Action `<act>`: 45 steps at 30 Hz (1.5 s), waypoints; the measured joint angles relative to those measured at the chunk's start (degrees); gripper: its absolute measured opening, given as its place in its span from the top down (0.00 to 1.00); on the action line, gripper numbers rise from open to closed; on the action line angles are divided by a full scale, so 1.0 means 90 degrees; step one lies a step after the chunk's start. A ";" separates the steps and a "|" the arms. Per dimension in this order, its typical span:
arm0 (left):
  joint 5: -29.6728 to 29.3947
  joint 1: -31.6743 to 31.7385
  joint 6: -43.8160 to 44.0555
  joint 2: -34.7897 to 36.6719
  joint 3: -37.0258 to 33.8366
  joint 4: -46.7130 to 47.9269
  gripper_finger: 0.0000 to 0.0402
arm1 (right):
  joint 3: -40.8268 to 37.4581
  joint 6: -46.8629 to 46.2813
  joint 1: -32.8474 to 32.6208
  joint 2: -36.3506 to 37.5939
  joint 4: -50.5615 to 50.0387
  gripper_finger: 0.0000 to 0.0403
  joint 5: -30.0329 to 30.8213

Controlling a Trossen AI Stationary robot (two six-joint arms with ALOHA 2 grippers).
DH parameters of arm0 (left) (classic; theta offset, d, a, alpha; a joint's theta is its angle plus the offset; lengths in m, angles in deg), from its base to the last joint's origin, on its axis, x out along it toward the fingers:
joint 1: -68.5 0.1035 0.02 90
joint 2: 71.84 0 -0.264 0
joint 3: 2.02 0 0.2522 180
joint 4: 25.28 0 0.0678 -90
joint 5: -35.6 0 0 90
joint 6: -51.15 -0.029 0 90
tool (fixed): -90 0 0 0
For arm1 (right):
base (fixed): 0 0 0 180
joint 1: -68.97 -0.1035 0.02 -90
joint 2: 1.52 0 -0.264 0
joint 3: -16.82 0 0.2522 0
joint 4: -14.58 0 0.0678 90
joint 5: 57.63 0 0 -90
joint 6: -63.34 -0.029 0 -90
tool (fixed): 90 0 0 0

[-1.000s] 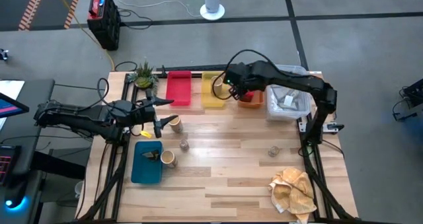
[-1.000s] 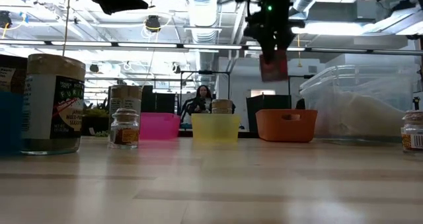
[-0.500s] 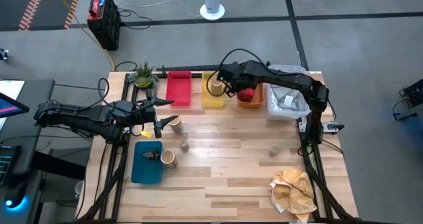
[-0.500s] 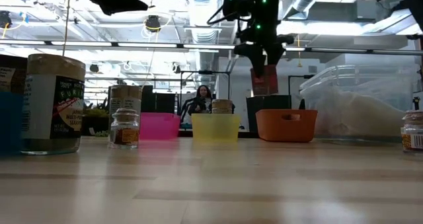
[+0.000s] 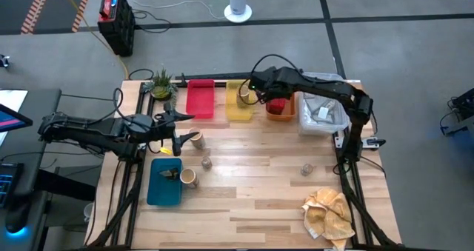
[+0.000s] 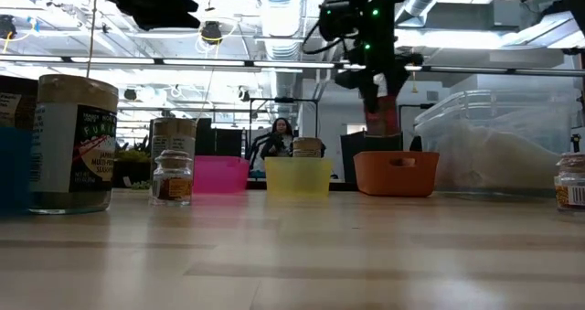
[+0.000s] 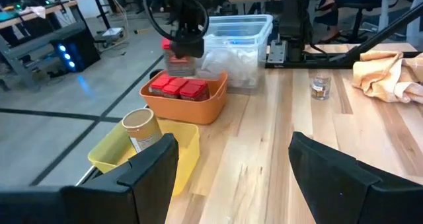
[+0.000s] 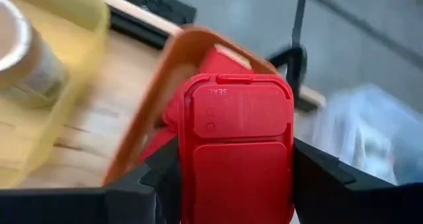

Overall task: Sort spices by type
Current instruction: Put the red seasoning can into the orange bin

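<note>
Two arms are showing from above: my right one is reaching across the bench [image 5: 252, 199] to the orange tray [image 5: 289, 115], my left one is stretching level beside a tan cylinder [image 5: 197, 139].

At bench height, my right end effector [image 6: 379, 118] is pointing down at a slant, lowering a red tin [image 6: 381, 123] to the tray's rim.

My left end effector [image 7: 228, 161] is spreading its fingers wide, gripping nothing.

My right end effector [image 8: 236, 161] is clamping the tin between both fingers.

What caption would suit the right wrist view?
Right hand holding a red tin above the orange tray.
</note>
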 joint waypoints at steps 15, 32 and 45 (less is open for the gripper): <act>0.0002 -0.0002 -0.0041 0.0002 0.0000 -0.0155 0.31 | -0.0318 -0.1059 0.0130 -0.0076 -0.1035 0.42 -0.0038; 0.0002 0.0000 -0.0266 0.0000 0.0000 -0.0300 0.31 | -0.0724 -0.0500 0.0313 -0.0083 -0.0211 0.42 -0.0520; 0.0002 0.0000 -0.0267 0.0002 0.0000 -0.0265 0.31 | -0.0721 -0.0502 0.0426 -0.0083 0.0087 0.42 -0.1071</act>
